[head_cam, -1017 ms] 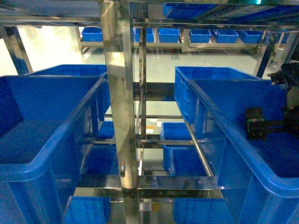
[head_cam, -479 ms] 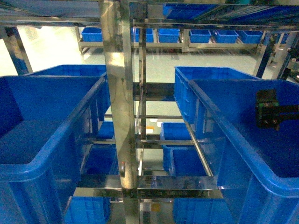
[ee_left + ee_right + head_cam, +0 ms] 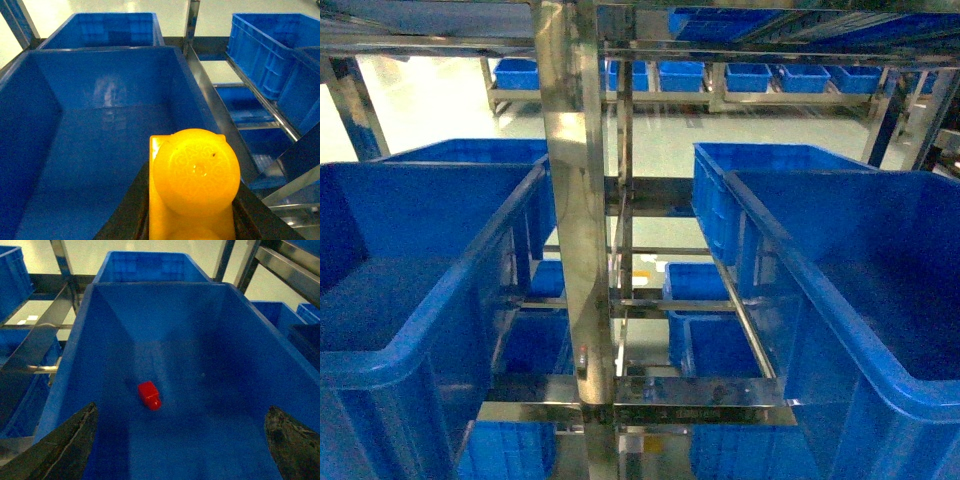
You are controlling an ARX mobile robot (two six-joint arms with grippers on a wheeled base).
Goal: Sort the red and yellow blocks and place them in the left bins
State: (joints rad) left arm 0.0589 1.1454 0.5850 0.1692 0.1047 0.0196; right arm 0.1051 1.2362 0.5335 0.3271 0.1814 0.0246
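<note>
A steel rack post (image 3: 570, 200) divides the blue crates (image 3: 410, 290); left fingers (image 3: 250, 215) clamp the yellow brick (image 3: 195, 175), right fingers (image 3: 67, 445) spread above the red block (image 3: 149, 394)

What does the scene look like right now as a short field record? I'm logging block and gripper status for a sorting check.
yellow brick: translucent orange-yellow studded brick, held between the left gripper's fingers above a blue crate
crate below left gripper: deep blue crate, no block visible inside
red block: small red block, lying loose on the floor of another blue crate
left gripper: shut on the brick
right gripper: open, above the crate holding the red block, touching nothing
head view: neither gripper in view
</note>
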